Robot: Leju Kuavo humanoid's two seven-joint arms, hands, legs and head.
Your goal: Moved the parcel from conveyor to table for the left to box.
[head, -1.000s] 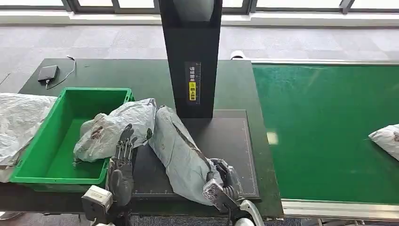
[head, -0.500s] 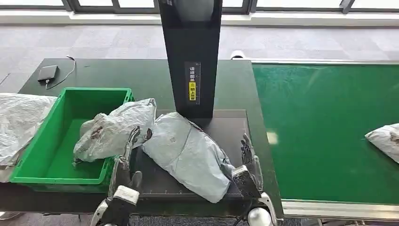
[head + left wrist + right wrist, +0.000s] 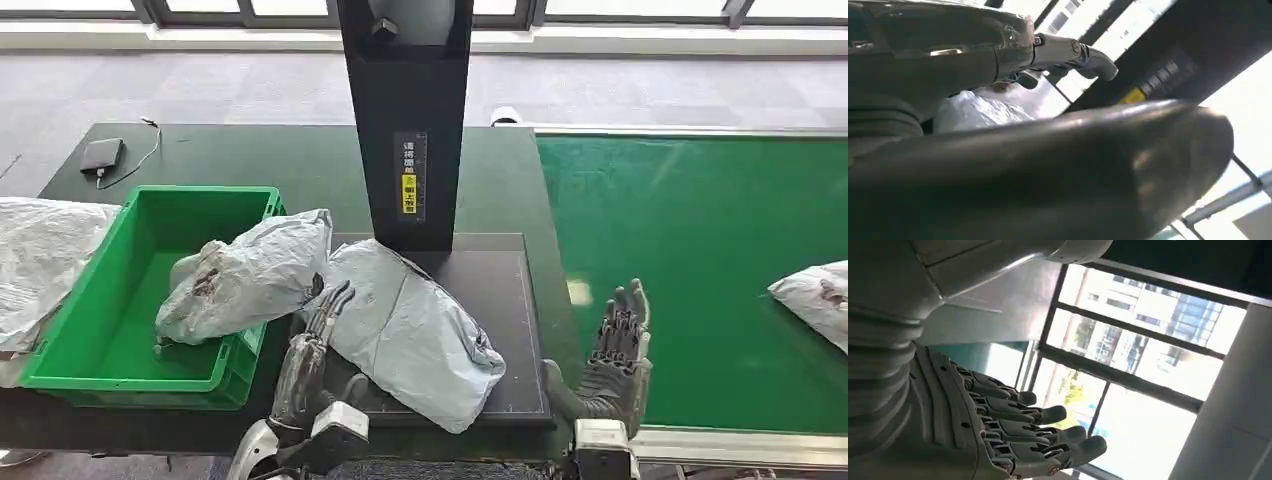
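Since half a second ago the right hand has lifted off the grey parcel and swung out over the edge of the green conveyor, while the left hand has slid in against the parcel's left side. The right hand is released, fingers apart and upright, holding nothing; the right wrist view shows the same spread fingers against bright windows. The left hand's fingers lie stretched along the parcel's left edge, gripping nothing; in the left wrist view a blurred thumb hides most of the scene. Four grey parcels are visible: the task's one lies flat on the black mat on the table, at the foot of the black scanner post, between the two hands; a second parcel drapes over the rim of the green bin; a third is cut off at the left edge; a fourth is cut off on the conveyor
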